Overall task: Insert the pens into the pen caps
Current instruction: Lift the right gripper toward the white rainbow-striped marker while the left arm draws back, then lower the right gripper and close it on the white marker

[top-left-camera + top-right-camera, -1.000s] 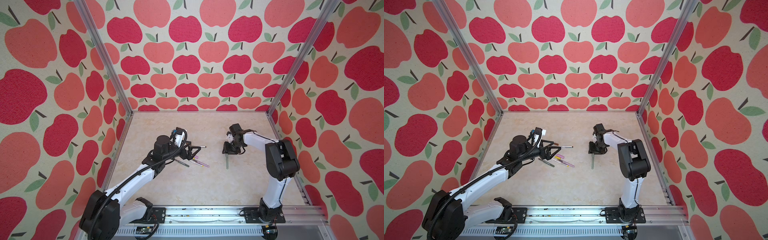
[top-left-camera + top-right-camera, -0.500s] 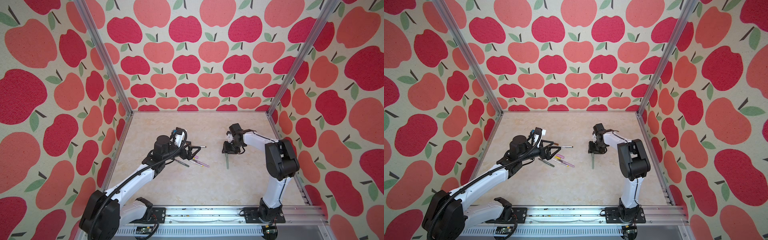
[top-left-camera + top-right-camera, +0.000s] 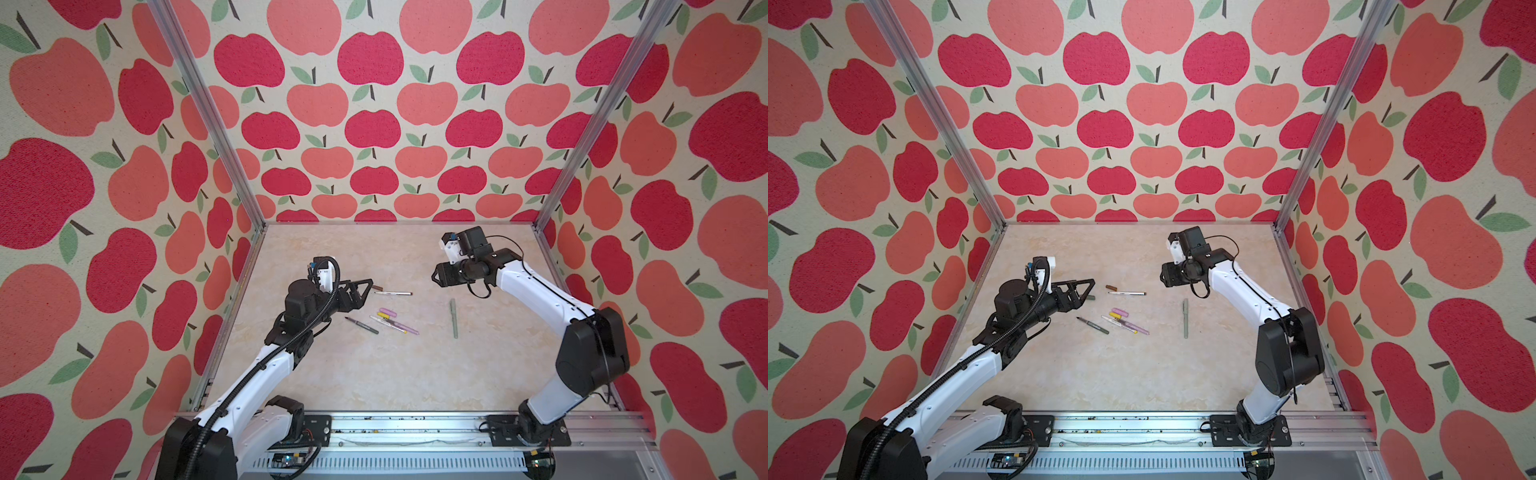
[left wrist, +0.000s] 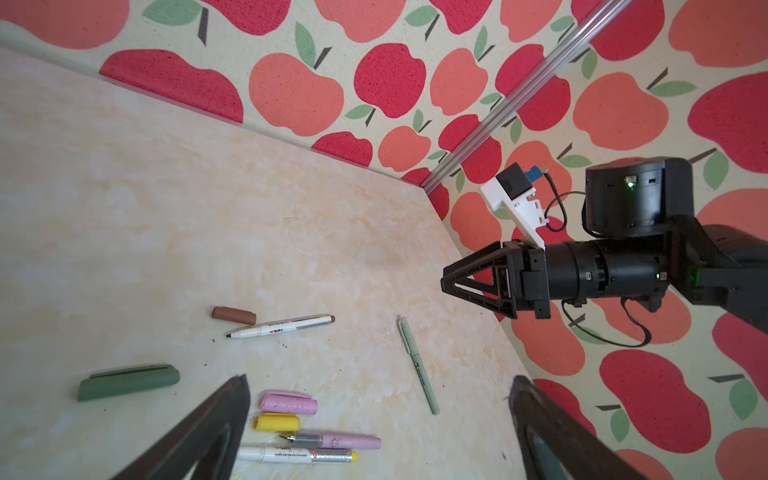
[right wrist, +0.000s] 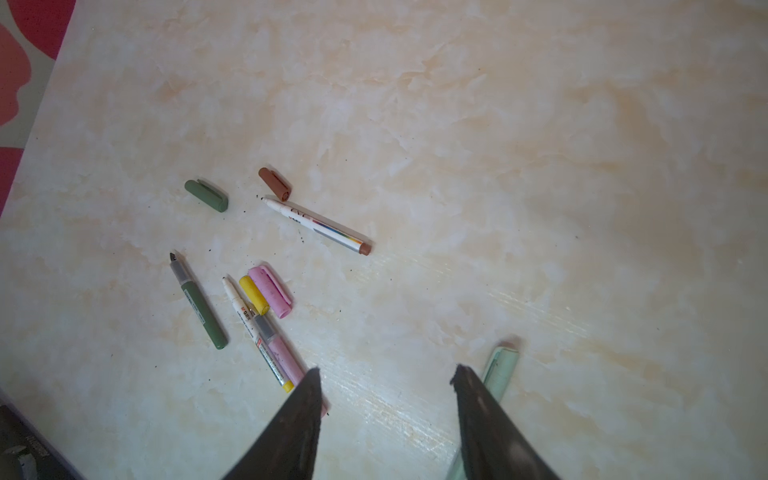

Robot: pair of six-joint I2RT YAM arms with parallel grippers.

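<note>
The sage green pen [image 3: 453, 318] [image 5: 503, 365] lies capped, alone on the right. My right gripper [image 3: 434, 276] [image 5: 386, 370] hovers open beside its top end, holding nothing. Left of it lie the grey-white-and-brown pen [image 3: 392, 293], the brown cap [image 3: 377, 287], the lilac-pink cap [image 4: 289, 404], the yellow cap [image 4: 276, 422], the lilac-pink pen [image 4: 332, 440], the white-and-yellow pen [image 4: 297, 455] and the dark green pen [image 3: 361, 325]. The dark green cap [image 3: 1090, 297] [image 4: 129, 381] rests under my left gripper [image 3: 370, 283] [image 4: 380, 380], which hangs wide open and empty above it.
The marbled tabletop [image 3: 374, 374] is walled on three sides by apple-print panels. An aluminium rail [image 3: 415, 428] runs along the front edge. Dark specks dot the table around the pens.
My right gripper has opened wider and drawn up and away from the sage green pen, which stays where it lay. The left arm has drawn back to the left.
</note>
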